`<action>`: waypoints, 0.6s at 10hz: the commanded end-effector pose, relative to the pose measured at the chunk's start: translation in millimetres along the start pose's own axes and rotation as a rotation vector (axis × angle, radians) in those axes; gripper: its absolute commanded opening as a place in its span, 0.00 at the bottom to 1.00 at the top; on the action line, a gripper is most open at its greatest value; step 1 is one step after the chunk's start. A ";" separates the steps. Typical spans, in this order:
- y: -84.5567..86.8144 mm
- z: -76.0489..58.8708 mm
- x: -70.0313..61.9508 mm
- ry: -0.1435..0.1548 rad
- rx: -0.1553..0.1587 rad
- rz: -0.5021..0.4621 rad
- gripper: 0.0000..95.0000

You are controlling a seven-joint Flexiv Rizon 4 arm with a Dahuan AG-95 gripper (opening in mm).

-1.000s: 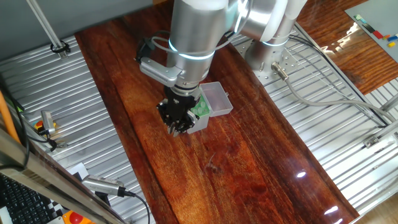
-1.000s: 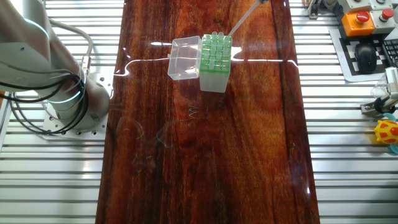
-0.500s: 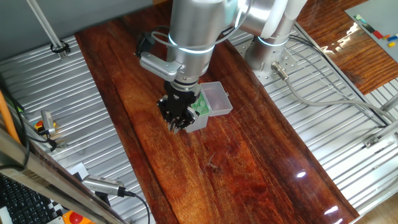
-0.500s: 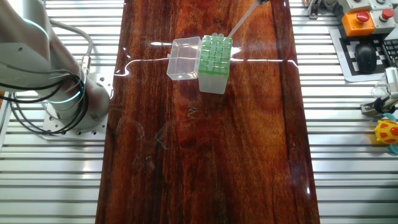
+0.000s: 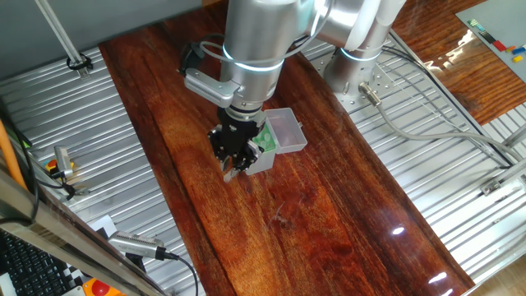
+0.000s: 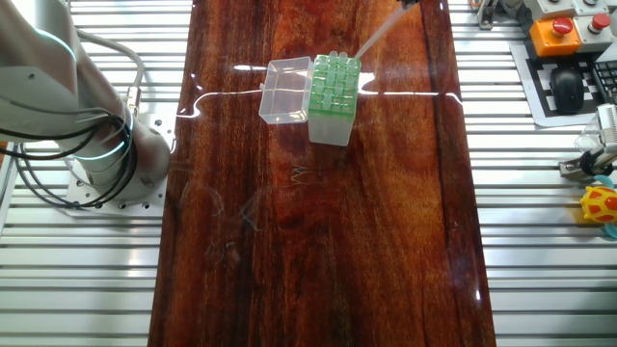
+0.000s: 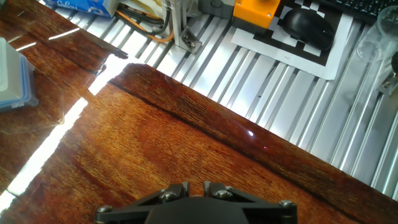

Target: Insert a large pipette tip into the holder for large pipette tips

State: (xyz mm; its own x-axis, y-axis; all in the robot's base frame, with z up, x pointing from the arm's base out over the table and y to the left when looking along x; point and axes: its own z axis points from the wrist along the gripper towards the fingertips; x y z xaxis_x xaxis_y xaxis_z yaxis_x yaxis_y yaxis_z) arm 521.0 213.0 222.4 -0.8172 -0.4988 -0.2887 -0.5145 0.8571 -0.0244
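The holder for large pipette tips [image 6: 335, 82] is a small box with a green perforated top, standing on the dark wooden table. In one fixed view the holder [image 5: 266, 150] is partly hidden behind my hand. Its clear hinged lid [image 6: 285, 92] lies open beside it. My gripper [image 5: 233, 167] hangs just in front of the holder, shut on the large pipette tip [image 6: 378, 35]. The tip slants down from the frame's top edge to the holder's far corner. In the hand view only the gripper [image 7: 196, 186] base shows, jaws close together, over bare wood. The tip is hidden there.
The robot base [image 6: 106, 145] stands on the ribbed metal beside the table. A red-and-orange stop button [image 6: 559, 29], a black mouse [image 6: 569, 87] and a yellow toy [image 6: 600, 207] lie off the table's other side. A blue-edged white box [image 7: 12, 74] sits at the hand view's left.
My hand has barely moved, still holding the tip. The holder has not moved.
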 end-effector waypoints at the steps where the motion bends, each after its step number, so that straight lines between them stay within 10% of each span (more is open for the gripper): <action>1: 0.1 -0.4 0.4 0.003 -0.003 -0.003 0.60; 2: 0.0 -0.5 -0.2 0.003 -0.004 -0.003 0.80; 6: -2.5 -3.0 -15.4 0.040 -0.022 -0.003 0.80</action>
State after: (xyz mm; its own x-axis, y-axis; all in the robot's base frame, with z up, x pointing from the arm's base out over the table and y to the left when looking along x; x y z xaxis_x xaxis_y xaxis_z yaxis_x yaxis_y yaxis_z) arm 535.0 218.5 230.3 -0.8247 -0.5064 -0.2517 -0.5218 0.8530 -0.0065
